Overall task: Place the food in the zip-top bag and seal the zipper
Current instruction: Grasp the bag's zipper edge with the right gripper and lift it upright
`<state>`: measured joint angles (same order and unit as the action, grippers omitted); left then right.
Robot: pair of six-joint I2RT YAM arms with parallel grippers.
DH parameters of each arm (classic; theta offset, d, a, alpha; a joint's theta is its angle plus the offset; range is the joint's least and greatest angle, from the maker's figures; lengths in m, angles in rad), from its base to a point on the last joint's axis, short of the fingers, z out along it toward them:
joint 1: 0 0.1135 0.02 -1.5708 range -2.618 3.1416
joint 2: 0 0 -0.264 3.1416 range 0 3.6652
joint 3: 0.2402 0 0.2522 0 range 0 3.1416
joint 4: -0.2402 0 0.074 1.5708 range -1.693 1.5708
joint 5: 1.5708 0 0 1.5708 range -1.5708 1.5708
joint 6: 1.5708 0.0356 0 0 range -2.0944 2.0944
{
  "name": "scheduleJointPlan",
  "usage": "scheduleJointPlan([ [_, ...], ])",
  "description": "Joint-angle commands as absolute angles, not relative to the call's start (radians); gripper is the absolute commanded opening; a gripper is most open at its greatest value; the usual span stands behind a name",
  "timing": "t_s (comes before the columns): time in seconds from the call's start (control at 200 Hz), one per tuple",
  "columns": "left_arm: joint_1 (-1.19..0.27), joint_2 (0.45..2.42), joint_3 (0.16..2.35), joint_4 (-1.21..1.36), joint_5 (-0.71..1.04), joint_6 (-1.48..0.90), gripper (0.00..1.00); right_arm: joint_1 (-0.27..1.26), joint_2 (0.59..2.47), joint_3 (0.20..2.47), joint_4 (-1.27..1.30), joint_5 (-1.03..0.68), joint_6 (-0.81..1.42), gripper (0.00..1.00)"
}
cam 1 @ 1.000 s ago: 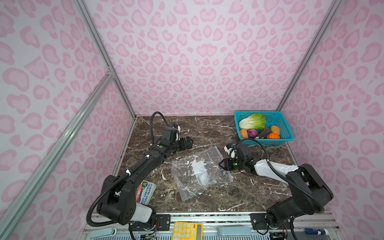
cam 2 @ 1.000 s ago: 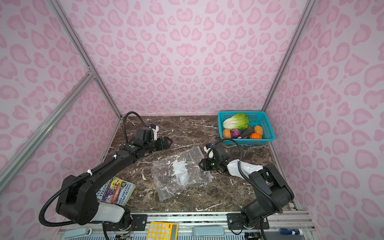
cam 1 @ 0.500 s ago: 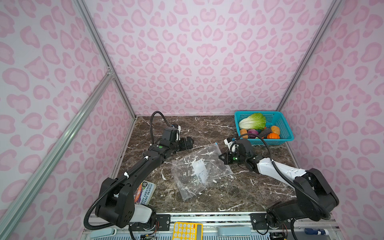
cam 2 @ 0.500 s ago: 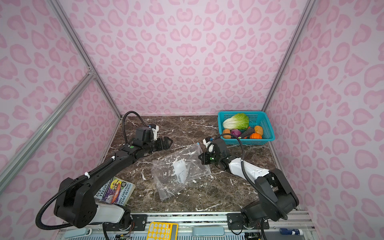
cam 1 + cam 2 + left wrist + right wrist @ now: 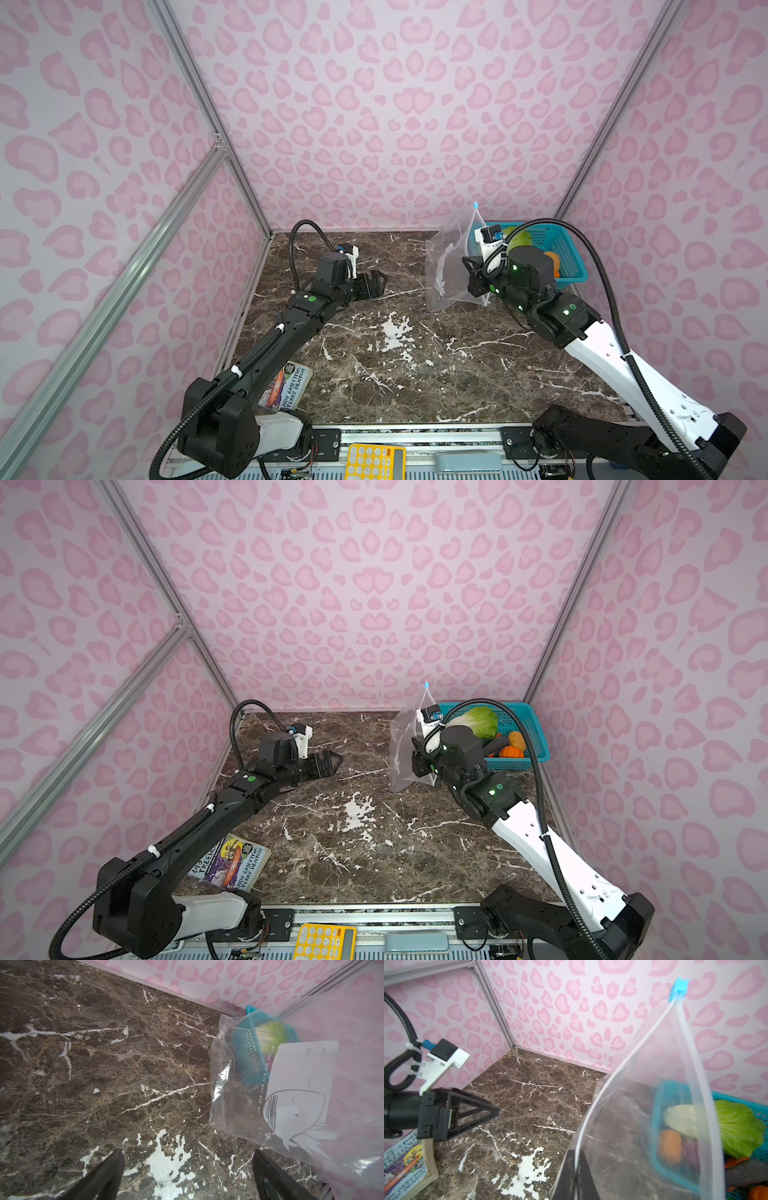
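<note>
So, starting on the left: the left gripper [image 5: 382, 284] has risen a little in the last second. Its jaws are spread wide with nothing in them, well above the table [image 5: 395, 374] and pointing toward the middle. The book [image 5: 228, 860] by that arm's base isn't part of this.

The big change is in the middle. The zip-top bag [image 5: 451, 266] was lying flat on the marble there a second ago, and now that spot is bare. The right gripper [image 5: 576, 1154] has clamped down on one lip of the bag's mouth and hauled it up and back. The bag now hangs upright just left of the teal basket [image 5: 575, 277]; can't tell if its bottom corner touches the marble.

In the right wrist view the zipper [image 5: 612, 1075] splits into two strips below the blue slider tab [image 5: 679, 989], which sits at the very top, so the mouth looks open. Good news for the task imo: the bag is up and gaping right beside the food [image 5: 512, 752], which is all still in the basket, cabbage [image 5: 478, 723] included.

Hand-wise, the bag is pinched in the right gripper and well apart from the left one, off to its right. My guess is the left goes for the other lip next.
</note>
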<state>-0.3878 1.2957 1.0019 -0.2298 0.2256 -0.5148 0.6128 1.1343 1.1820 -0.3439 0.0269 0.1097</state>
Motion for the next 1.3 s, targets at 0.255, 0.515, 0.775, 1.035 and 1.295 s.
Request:
scheduleJointPlan([
  [0.255, -0.387, 1.259, 0.987, -0.144, 0.372, -0.554, 0.97, 0.803, 1.381, 1.137, -0.282, 0.086, 0.05, 0.0],
  [0.515, -0.387, 1.261, 0.962, -0.067, 0.475, -0.598, 0.97, 0.862, 1.488, 1.172, -0.245, 0.085, 0.09, 0.0],
  [0.775, -0.387, 1.32, 0.954, -0.049, 0.505, -0.645, 0.98, 0.897, 1.5, 1.146, -0.149, 0.081, 0.126, 0.0],
  [1.035, -0.389, 1.347, 0.95, -0.046, 0.505, -0.661, 0.84, 0.936, 1.518, 1.129, -0.103, 0.079, 0.144, 0.0],
  [1.295, -0.389, 1.375, 0.958, -0.055, 0.509, -0.661, 0.38, 0.966, 1.549, 1.144, -0.101, 0.065, 0.148, 0.0],
])
